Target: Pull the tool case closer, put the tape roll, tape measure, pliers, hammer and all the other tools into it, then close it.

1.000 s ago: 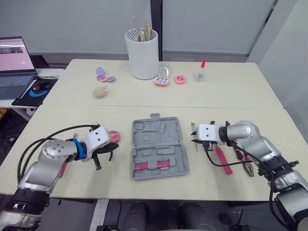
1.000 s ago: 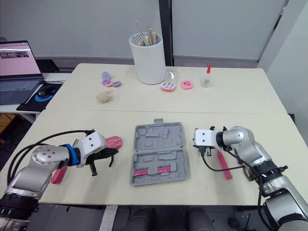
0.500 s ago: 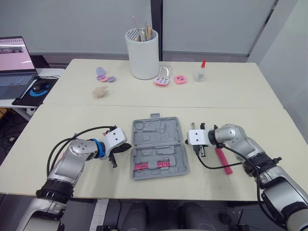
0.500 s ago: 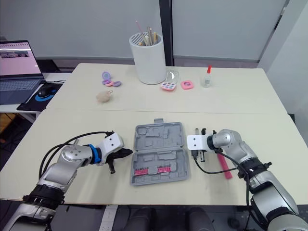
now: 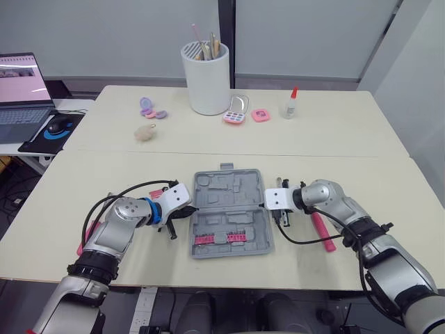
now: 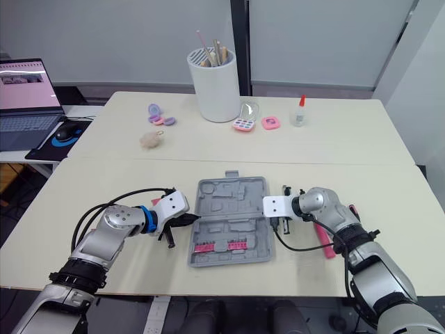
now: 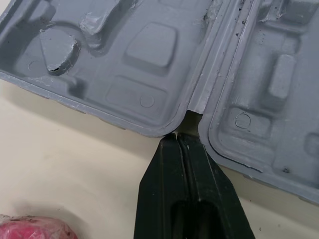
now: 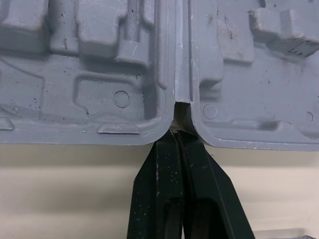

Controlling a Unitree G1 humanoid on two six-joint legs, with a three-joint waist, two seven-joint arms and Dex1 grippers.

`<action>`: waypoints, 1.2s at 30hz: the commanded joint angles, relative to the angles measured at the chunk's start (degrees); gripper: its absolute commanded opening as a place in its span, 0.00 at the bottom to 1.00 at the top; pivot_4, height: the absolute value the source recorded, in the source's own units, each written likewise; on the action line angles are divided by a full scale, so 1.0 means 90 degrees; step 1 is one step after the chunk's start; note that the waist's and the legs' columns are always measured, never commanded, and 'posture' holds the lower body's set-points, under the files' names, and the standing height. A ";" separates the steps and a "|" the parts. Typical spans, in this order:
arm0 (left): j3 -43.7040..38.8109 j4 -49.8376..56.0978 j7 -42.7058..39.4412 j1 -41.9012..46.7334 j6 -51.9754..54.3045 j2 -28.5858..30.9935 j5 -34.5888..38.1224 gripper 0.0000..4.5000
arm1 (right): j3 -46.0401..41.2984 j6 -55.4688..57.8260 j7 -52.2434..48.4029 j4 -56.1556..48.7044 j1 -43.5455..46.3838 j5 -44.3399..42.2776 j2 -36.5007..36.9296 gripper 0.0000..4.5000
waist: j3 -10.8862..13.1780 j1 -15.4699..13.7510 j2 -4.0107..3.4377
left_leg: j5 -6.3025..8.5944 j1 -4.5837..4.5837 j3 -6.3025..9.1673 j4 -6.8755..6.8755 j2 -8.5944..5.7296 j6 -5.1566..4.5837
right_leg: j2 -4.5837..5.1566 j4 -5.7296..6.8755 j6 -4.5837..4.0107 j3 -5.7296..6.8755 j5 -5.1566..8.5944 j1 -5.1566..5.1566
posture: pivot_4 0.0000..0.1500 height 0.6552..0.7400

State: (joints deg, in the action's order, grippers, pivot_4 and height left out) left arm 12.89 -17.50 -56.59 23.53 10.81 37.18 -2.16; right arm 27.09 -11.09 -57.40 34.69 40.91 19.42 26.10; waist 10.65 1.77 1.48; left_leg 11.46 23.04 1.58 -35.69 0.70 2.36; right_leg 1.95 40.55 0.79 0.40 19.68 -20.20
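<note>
The grey tool case [image 5: 228,212] lies open and flat at the table's middle, with a row of pink bits [image 5: 221,239] in its near half. My left gripper [image 5: 182,212] is shut, its tip touching the hinge notch on the case's left edge [image 7: 189,107]. My right gripper [image 5: 278,209] is also shut and touches the hinge notch on the right edge [image 8: 182,107]. Just behind the left gripper lies a pink tape roll [image 5: 156,195]. A pink-handled tool [image 5: 322,233] rests on the table beside my right forearm.
At the back stand a white cup [image 5: 206,76] of sticks, a glue bottle [image 5: 290,103], pink compacts [image 5: 236,115], purple bits [image 5: 149,109] and a fluffy ball [image 5: 144,132]. On the side desk to the left sit a laptop [image 5: 21,87] and a mouse [image 5: 57,125].
Both grippers have moved inward and now touch the case's two side edges at the hinge. The case itself has hardly shifted.
</note>
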 commanded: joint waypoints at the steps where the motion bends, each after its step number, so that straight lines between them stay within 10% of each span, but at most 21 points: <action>1: 0.0169 0.0092 -0.0097 0.0162 -0.0129 -0.0218 -0.0004 0.00 | 0.0005 -0.0026 -0.0090 -0.0412 -0.0028 -0.0088 -0.0090 0.00 | 0.0000 -0.0001 0.0000 | 0.0000 0.0000 -0.0001 0.0000 -0.0001 0.0000 | 0.0000 0.0000 0.0000 0.0000 0.0000 0.0000 | 1.00 1.00; 36: 0.0535 0.2483 -0.0648 -0.1627 0.0896 0.0128 -0.0049 0.00 | -0.0176 0.2195 -0.0824 -0.4413 -0.2599 -0.0590 0.0601 0.00 | -0.0003 -0.0002 0.0000 | 0.0001 -0.0007 0.0012 0.0005 -0.0001 0.0000 | 0.0002 -0.0017 0.0013 -0.0010 0.0008 0.0016 | 1.00 1.00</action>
State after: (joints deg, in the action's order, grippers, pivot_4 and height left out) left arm 14.10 2.51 -59.82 10.61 18.78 39.38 -4.53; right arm 23.71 9.18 -63.97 -1.19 18.01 16.67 32.92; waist 10.63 1.75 1.48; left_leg 11.47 22.98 1.68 -35.64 0.68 2.36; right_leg 1.97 40.39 0.91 0.30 19.76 -20.06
